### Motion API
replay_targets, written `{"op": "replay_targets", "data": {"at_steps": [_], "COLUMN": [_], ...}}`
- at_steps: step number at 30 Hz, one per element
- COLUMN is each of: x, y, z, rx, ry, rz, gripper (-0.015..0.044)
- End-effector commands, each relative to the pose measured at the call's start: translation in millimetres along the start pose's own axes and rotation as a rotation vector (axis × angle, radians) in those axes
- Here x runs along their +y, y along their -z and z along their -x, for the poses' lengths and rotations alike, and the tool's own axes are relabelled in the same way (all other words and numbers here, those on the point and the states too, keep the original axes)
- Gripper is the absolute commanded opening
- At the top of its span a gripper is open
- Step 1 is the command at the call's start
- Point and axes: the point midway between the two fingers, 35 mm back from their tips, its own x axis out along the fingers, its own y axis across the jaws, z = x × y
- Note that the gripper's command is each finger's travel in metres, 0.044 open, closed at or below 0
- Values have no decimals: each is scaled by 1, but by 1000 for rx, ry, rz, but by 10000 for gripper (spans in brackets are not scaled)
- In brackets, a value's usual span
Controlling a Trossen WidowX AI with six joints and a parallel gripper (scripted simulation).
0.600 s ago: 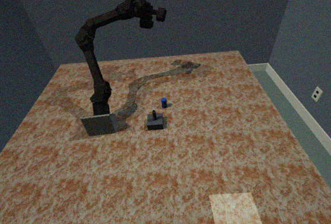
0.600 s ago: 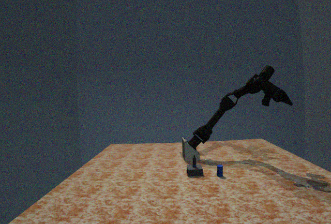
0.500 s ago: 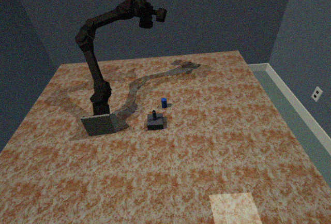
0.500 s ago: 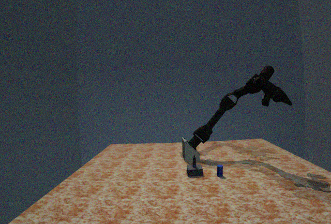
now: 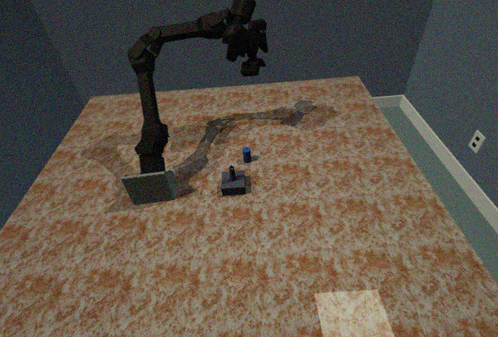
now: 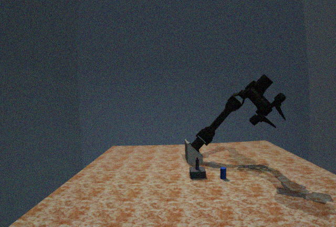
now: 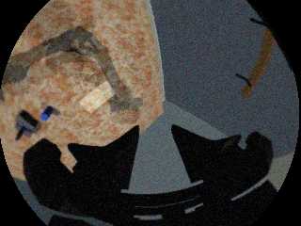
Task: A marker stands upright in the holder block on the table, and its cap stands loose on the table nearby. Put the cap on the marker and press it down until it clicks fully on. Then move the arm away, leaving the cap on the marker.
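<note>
Dim blue walls, mottled table (image 5: 321,224). My gripper (image 6: 276,118) hangs high, half-open and empty. The cap (image 5: 247,154) stands beside the marker (image 5: 232,173); probably light, stiff, slippery, so I'd pinch its sides midway.

Mottled orange stone-look table (image 5: 281,244), matt black arm (image 5: 146,96), smooth blue plastic-looking cap (image 5: 247,154)

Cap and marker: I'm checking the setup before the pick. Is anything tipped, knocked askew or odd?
Nothing stands out. The blue cap stands upright on the table, apart from the holder block, and the marker stands upright in it.
</note>
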Motion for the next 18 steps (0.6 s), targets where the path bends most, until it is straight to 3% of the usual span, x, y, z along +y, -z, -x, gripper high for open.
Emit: {"op": "replay_targets", "data": {"at_steps": [1, 8, 14, 18], "x": [54, 170, 254, 270], "y": [29, 48, 21, 8], "z": [-4, 7, 37, 47], "rx": [72, 298, 597, 686], "ry": [-120, -380, -622, -686], "rz": [-418, -1318, -2046, -2207], "gripper": [240, 240, 240, 240]}}
